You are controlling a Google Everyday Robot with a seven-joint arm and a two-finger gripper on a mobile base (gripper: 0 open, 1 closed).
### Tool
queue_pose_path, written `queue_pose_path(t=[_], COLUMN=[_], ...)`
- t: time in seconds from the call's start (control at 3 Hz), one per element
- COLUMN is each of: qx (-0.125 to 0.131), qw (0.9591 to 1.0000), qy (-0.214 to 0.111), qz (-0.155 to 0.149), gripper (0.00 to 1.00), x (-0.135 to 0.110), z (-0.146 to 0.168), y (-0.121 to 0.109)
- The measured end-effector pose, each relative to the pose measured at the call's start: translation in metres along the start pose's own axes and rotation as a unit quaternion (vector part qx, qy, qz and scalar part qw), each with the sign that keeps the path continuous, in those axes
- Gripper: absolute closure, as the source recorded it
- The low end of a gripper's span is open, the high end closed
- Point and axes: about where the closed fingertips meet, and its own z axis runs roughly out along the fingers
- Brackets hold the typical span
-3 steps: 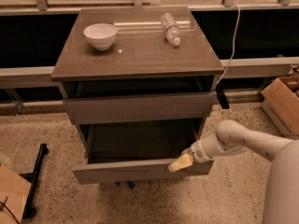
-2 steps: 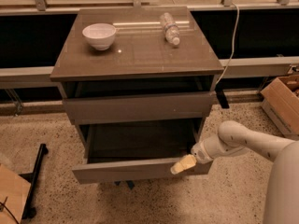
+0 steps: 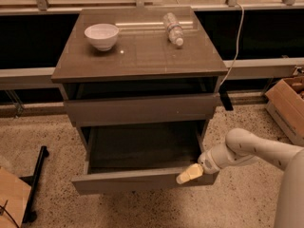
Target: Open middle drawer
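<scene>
One middle drawer (image 3: 142,180) pulled slightly further out; claw (image 3: 189,174) at front's right edge, grip unclear.

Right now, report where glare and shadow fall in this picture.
Camera view: a glare streak crosses the back of the glossy grey-brown cabinet top, from the white bowl towards the clear plastic bottle; the pulled-out grey-brown middle drawer is shadowed inside; the gripper, at the right end of that drawer's front, is pale and well lit.
</scene>
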Motion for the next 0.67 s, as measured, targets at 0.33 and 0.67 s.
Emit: queue_pose_path(t=[0.33,0.67], qx=[0.0,-0.006], qw=[1.0,0.9997], qy=[0.0,0.009], qz=[0.0,0.022], gripper=[0.0,0.0], x=[0.0,0.014], z=[0.0,0.0], y=[0.0,0.0])
